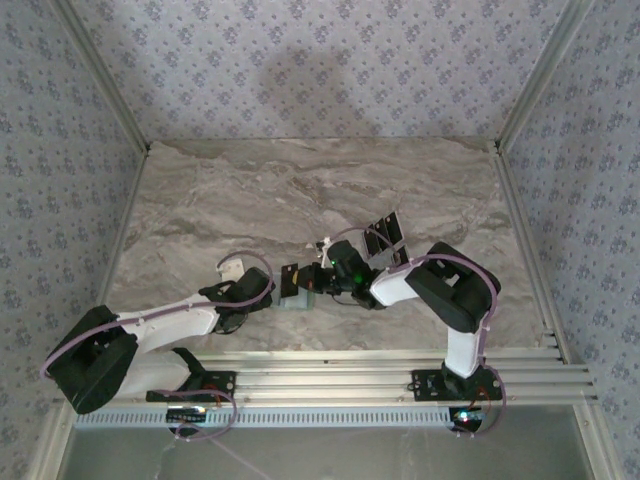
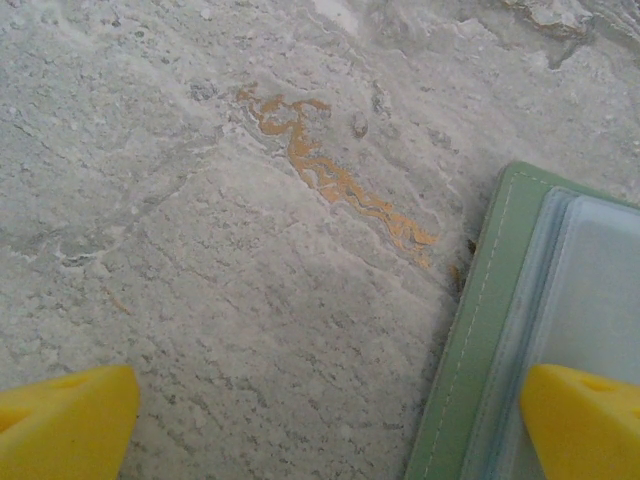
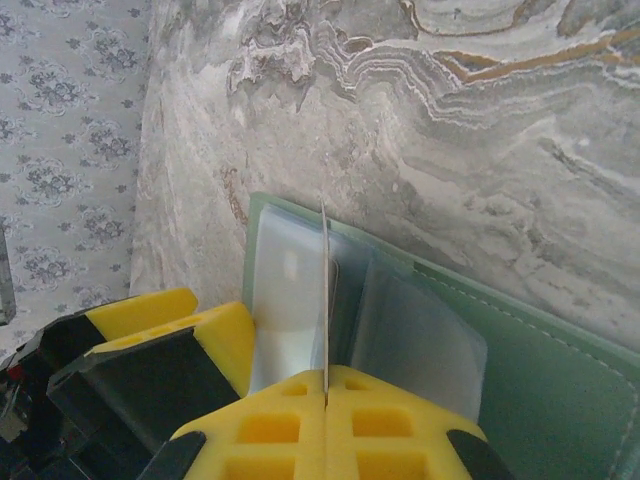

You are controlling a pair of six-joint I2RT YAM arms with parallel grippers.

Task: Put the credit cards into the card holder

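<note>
The right tool (image 3: 325, 392), clenched on a credit card (image 3: 324, 285) held edge-on, sits at the clear pockets (image 3: 420, 340) of the open card holder (image 3: 545, 385), lower centre; the card's plane runs up-frame. The left tool (image 2: 325, 420), released wide, straddles the holder's edge.

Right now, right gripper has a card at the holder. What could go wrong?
1. The card is pinched on edge in the shut right gripper, right at the card holder and its clear pockets; it could miss the slot and skid over the plastic.
2. The left gripper is open, one finger over the holder's edge. Whether it presses is unclear, so the holder may slide.
</note>
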